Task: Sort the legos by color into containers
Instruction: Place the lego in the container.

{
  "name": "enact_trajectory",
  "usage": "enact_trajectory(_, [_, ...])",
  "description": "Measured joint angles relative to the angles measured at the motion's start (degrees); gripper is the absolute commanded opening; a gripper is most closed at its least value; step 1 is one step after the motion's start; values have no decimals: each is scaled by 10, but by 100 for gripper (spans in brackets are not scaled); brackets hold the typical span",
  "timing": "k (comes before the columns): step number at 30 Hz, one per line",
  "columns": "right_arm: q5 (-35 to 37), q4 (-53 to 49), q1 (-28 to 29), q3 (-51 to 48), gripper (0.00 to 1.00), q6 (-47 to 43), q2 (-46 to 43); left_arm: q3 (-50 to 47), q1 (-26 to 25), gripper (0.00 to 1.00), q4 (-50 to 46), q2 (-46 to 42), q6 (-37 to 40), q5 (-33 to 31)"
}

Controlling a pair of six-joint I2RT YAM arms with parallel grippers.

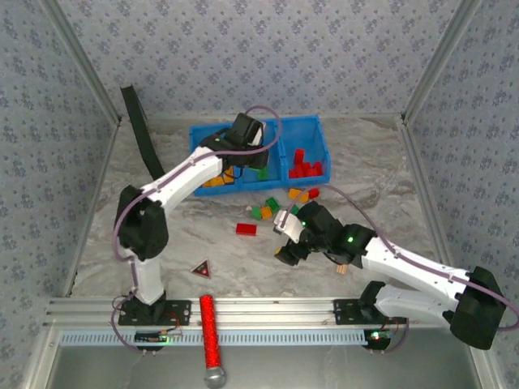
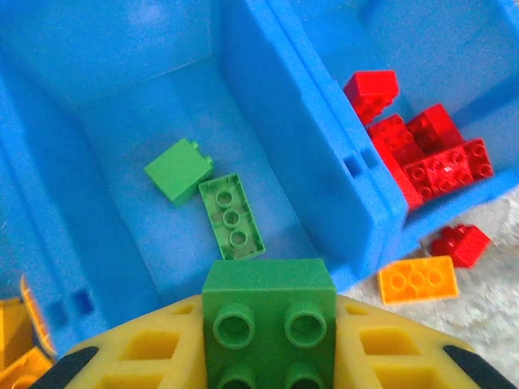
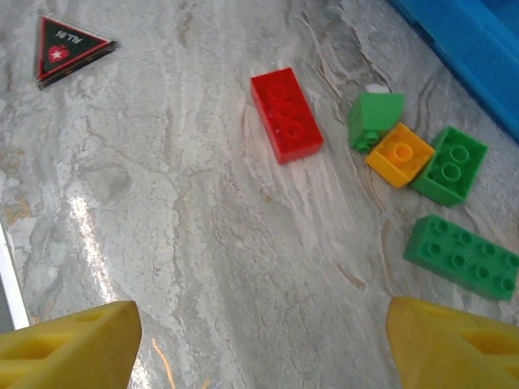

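A green brick [image 2: 269, 312] over the blue bin [image 2: 276, 138]
The left gripper [image 1: 243, 134] pinches it above the middle box [image 2: 146, 243]. It looks light, hard and slippery; flat sides grip best. The right gripper [image 3: 259, 340] hangs open over loose bricks [image 3: 285, 114].

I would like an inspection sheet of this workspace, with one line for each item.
Surface: marble-patterned table, partly bare.
Job's things: blue bin with orange, green and red legos sorted in its three compartments; loose legos on the table in front of it.
Clutter: dark triangle; red cylinder across the front rail; black strap.
Grippers: left tool shut on green lego above the green compartment; right tool open above the table.
Cables: purple cables looping along both arms.
Surroundings: patterned walls.
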Motion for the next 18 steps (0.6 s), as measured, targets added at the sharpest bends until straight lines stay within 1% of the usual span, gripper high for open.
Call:
enact_trajectory(4, [7, 18, 10, -4, 82, -22, 5, 69, 1, 29, -9, 92, 6, -15])
enact_trajectory(8, [9, 24, 11, 1, 82, -44, 36, 151, 2, 30, -29, 181, 10, -25])
enact_trajectory(12, [9, 24, 11, 17, 82, -66, 73, 224, 3, 31, -58, 240, 14, -36])
enact_trajectory(15, [5, 32, 10, 27, 82, -80, 93, 266, 4, 34, -79, 267, 16, -38])
enact_trajectory(16, [2, 35, 9, 28, 82, -87, 98, 271, 4, 37, -81, 270, 16, -38])
enact_trajectory(18, [-5, 36, 5, 29, 82, -99, 106, 276, 5, 46, -86, 273, 17, -40])
